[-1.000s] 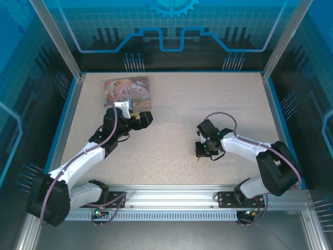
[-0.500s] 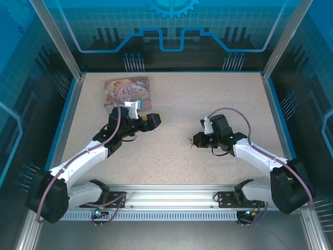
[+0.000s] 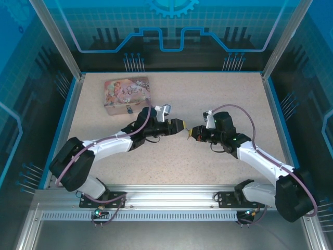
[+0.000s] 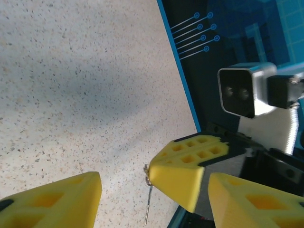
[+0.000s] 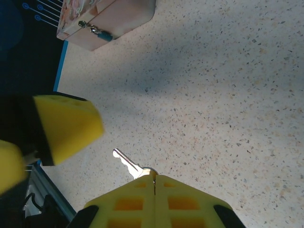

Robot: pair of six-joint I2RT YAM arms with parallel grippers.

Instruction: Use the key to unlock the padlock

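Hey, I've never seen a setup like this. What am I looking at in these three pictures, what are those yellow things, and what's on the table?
These are two robot arms bolted to the near edge of a speckled table. One picture looks down from above. The other two come from small cameras on each arm's wrist, so the yellow wedges there are gripper fingertips. On the table lies a pink illustrated tin, with a small blue padlock hanging at its front. The right gripper is pinched shut on a small silvery key. The left gripper faces it with its jaws apart, and in the left wrist view the key shows between its fingers.
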